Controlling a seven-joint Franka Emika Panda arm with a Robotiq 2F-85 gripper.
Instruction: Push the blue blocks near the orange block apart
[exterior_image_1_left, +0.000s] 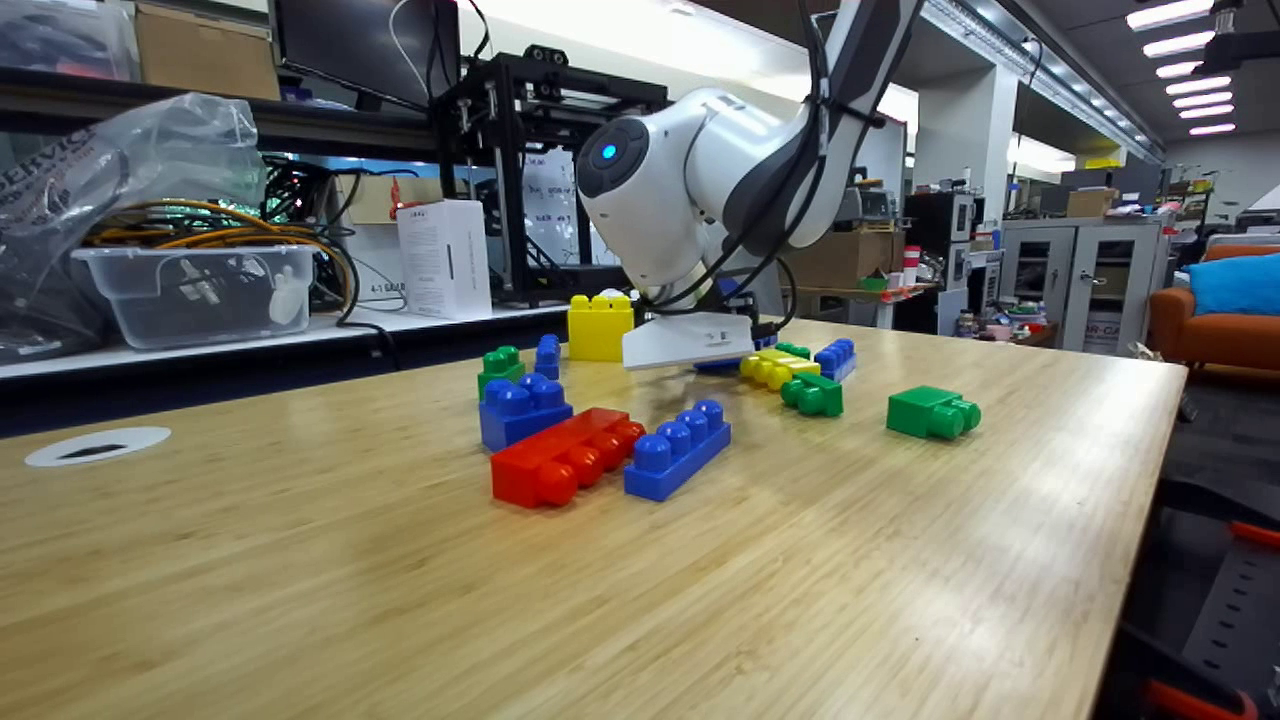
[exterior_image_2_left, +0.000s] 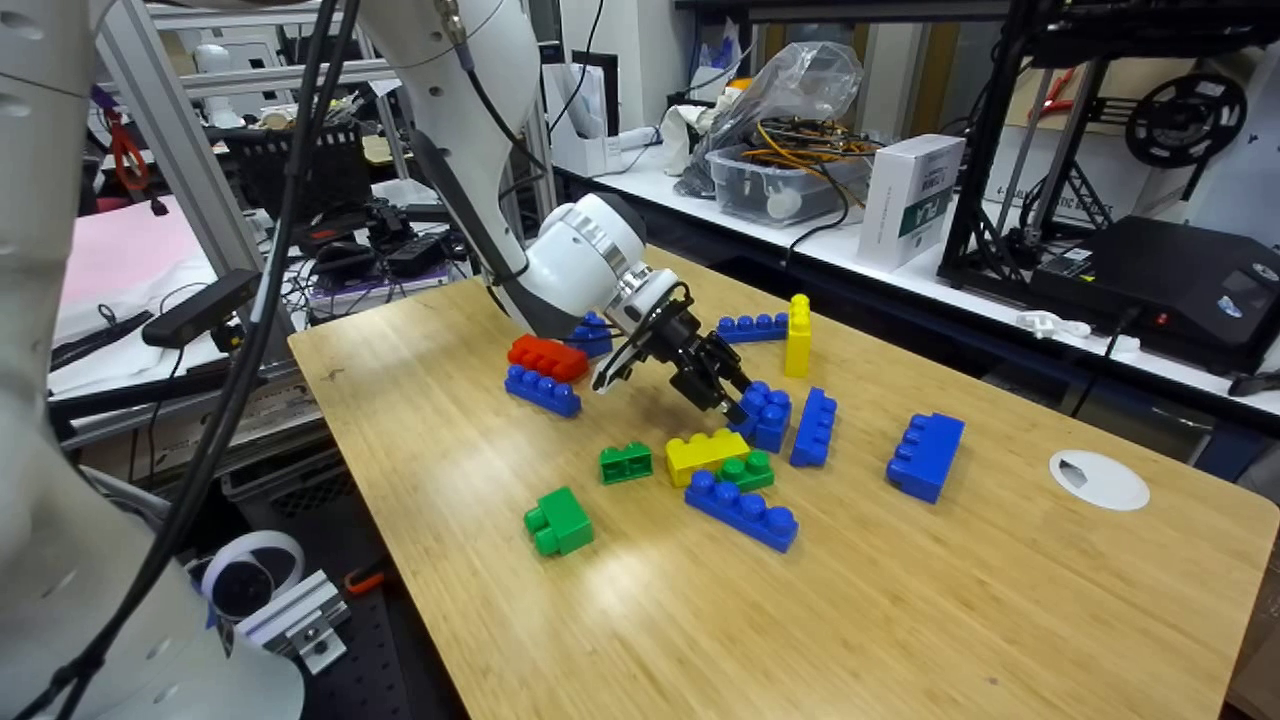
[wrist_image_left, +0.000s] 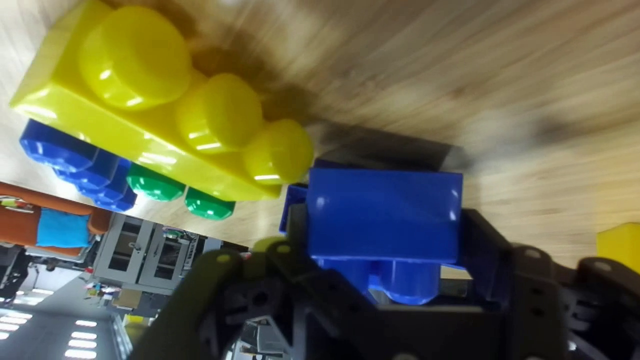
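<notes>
The red-orange brick (exterior_image_1_left: 550, 462) lies on its side on the table, studs sideways; it also shows in an exterior view (exterior_image_2_left: 548, 357). A narrow blue block (exterior_image_1_left: 678, 455) stands close along one side, and a chunky blue block (exterior_image_1_left: 520, 420) on its other side, part hidden by the arm in an exterior view (exterior_image_2_left: 596, 340). My gripper (exterior_image_2_left: 736, 396) is away from these, at a chunky two-row blue block (exterior_image_2_left: 768, 415). In the wrist view the gripper (wrist_image_left: 385, 220) has a finger against each side of that blue block (wrist_image_left: 384, 215). Whether it touches the table is unclear.
Another blue block (exterior_image_2_left: 815, 428) stands just beside the gripped one. A yellow brick (exterior_image_2_left: 705, 455), green bricks (exterior_image_2_left: 626, 463) and a long blue block (exterior_image_2_left: 742, 510) are nearby. A tall yellow brick (exterior_image_2_left: 797, 338) stands behind; a blue block (exterior_image_2_left: 925, 455) lies farther off.
</notes>
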